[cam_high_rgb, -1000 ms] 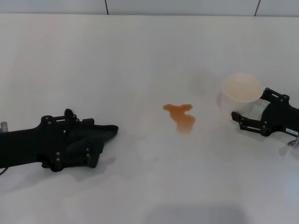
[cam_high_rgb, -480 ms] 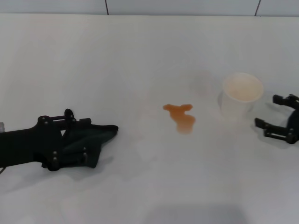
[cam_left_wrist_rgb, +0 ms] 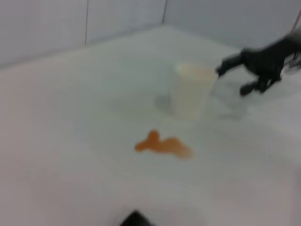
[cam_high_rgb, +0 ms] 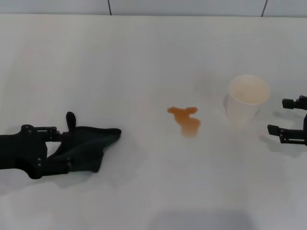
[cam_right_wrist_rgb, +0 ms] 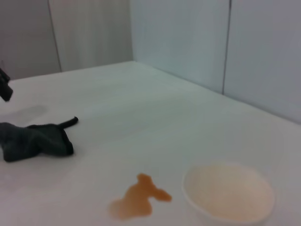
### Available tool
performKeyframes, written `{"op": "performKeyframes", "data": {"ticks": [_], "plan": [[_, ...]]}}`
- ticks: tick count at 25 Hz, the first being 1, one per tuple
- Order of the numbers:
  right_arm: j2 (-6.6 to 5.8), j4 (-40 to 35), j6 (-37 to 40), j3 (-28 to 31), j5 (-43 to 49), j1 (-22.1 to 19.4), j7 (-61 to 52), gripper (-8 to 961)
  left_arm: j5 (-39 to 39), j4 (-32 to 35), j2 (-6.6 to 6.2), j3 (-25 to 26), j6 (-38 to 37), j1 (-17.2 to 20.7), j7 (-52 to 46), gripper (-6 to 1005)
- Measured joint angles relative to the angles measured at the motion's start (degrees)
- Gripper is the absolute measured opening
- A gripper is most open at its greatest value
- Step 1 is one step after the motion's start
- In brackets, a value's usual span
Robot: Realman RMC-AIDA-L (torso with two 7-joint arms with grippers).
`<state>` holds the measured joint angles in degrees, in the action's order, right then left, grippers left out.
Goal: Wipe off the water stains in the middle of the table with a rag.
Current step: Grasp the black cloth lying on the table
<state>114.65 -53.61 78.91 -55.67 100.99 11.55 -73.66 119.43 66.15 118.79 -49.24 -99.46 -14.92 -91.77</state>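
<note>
The orange-brown water stains [cam_high_rgb: 184, 120] lie in the middle of the white table [cam_high_rgb: 144, 57]. The dark rag [cam_high_rgb: 93, 146] lies flat at the left, its loop tab sticking up. My left gripper [cam_high_rgb: 64, 148] is open, raised above the table, its fingers on either side of the rag's left end. My right gripper [cam_high_rgb: 278, 116] is open and empty at the right edge, apart from the cup. The stains also show in the left wrist view [cam_left_wrist_rgb: 162, 145] and the right wrist view [cam_right_wrist_rgb: 136, 197]. The rag shows in the right wrist view [cam_right_wrist_rgb: 35, 139].
A whitish plastic cup [cam_high_rgb: 248, 98] stands upright just right of the stains, between them and my right gripper; it also shows in the wrist views [cam_left_wrist_rgb: 190, 89] [cam_right_wrist_rgb: 229, 193]. A tiled wall [cam_high_rgb: 192, 7] runs along the table's far edge.
My left gripper has drawn back to the left while the rag stayed in place. My right gripper has moved right, away from the cup. The cup and the stains have not moved.
</note>
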Motion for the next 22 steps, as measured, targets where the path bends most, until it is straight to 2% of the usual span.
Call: {"op": "performKeyframes", "data": {"ticks": [4, 8, 12, 17, 22], "plan": [[0.03, -1.14, 0.74, -0.03, -0.16, 1.0, -0.4, 843, 5.85, 6.25, -0.02, -1.31, -1.87, -1.0, -7.17, 646], [0.04, -2.23, 1.22, -0.05, 0.38, 2.03, -2.28, 843, 13.87, 9.47, 0.02, -1.43, -3.16, -4.41, -11.67, 646], [0.07, -3.3, 1.85, -0.05, 1.88, 3.35, -4.77, 843, 20.18, 9.24, 0.19, -1.29, -2.59, -7.58, -12.77, 646], [0.22, -3.37, 1.81, -0.05, 2.07, 3.82, -5.0, 843, 24.08, 8.3, 0.23, -1.89, -0.5, -10.31, -12.5, 646], [0.25, -3.13, 1.42, -0.7, 1.73, 4.01, -5.02, 843, 26.38, 4.11, 0.19, -2.87, 1.82, -13.18, -11.89, 645]]}}
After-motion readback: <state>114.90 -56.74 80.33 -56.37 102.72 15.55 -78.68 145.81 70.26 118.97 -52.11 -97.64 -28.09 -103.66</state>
